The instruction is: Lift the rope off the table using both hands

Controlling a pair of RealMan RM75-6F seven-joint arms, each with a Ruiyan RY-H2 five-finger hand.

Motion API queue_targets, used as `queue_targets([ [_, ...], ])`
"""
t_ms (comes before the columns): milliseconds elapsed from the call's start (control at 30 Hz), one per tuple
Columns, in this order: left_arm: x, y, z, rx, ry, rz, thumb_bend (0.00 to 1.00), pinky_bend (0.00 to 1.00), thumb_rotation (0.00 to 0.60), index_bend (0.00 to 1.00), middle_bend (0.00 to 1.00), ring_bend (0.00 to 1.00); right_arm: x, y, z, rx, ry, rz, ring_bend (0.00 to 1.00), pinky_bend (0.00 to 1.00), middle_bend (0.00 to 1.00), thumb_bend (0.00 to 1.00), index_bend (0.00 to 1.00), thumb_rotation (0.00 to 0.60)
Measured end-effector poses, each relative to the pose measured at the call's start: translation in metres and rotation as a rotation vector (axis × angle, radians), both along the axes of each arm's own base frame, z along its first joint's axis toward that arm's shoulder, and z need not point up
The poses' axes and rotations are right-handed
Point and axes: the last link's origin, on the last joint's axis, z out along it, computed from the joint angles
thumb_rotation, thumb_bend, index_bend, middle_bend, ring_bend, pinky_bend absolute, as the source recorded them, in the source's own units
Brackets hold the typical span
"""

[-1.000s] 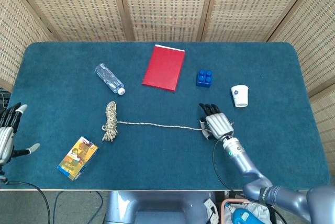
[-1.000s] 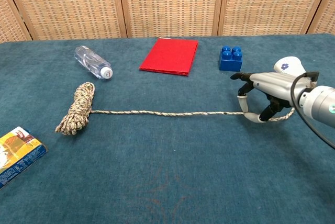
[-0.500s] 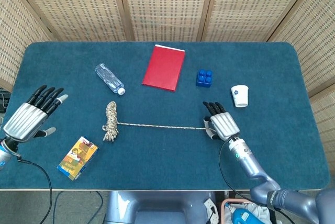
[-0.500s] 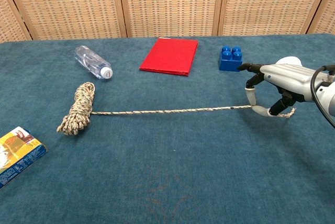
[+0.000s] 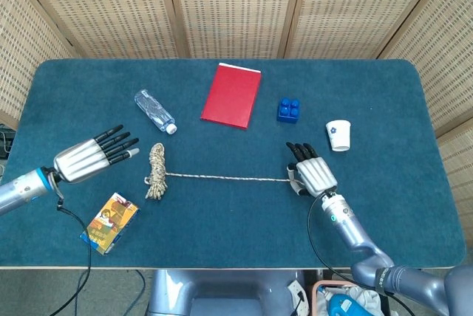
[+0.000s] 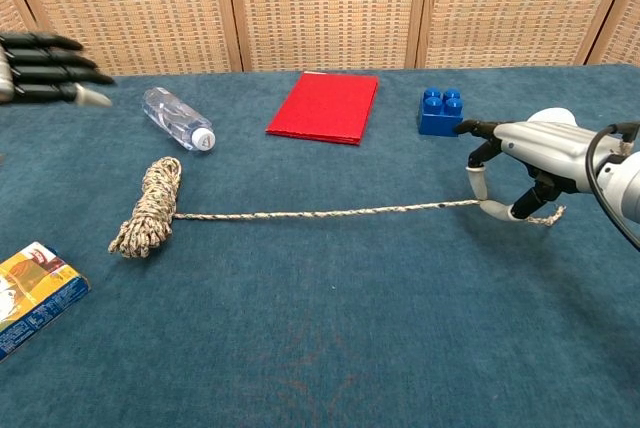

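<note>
Your left hand [image 5: 87, 157] has swung in from the table's near-left edge and now hovers above the teal tabletop [image 5: 384, 109], fingers spread wide and holding nothing, just left of the rope [image 5: 222, 177] bundle. Your right hand [image 5: 312, 176] has barely shifted; it grips the rope's free end, with the short tail poking out past the fingers in the chest view.

The rope lies on the table: a coiled bundle [image 6: 146, 208] at the left, below the water bottle [image 5: 154, 111], and one straight strand running right to the held end.

Expect it to be light, limp and rough enough not to slip. It will sag between your hands, and the bundle may loosen if you pinch a single loop. Wrap your left fingers around the middle of the bundle, across all its turns, then raise both hands together.
</note>
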Motion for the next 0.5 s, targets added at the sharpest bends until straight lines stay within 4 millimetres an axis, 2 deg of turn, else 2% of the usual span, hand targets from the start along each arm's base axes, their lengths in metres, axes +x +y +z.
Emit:
queue_targets([
  [133, 0.014, 0.007, -0.027, -0.059, 0.037, -0.047, 0.03, 0.00, 0.600, 0.05, 0.00, 0.00, 0.001, 0.000, 0.000, -0.001, -0.002, 0.000, 0.00, 0.00, 0.00, 0.43, 0.66, 0.600],
  [367, 0.027, 0.022, -0.047, -0.059, 0.073, -0.054, 0.04, 0.00, 0.600, 0.04, 0.00, 0.00, 0.003, 0.000, 0.000, -0.002, 0.000, 0.001, 0.00, 0.00, 0.00, 0.43, 0.66, 0.600],
  [500, 0.031, 0.034, -0.059, -0.052, 0.119, -0.026, 0.05, 0.04, 0.600, 0.03, 0.00, 0.00, 0.004, -0.001, 0.000, -0.003, -0.003, -0.007, 0.00, 0.00, 0.00, 0.43, 0.66, 0.600],
])
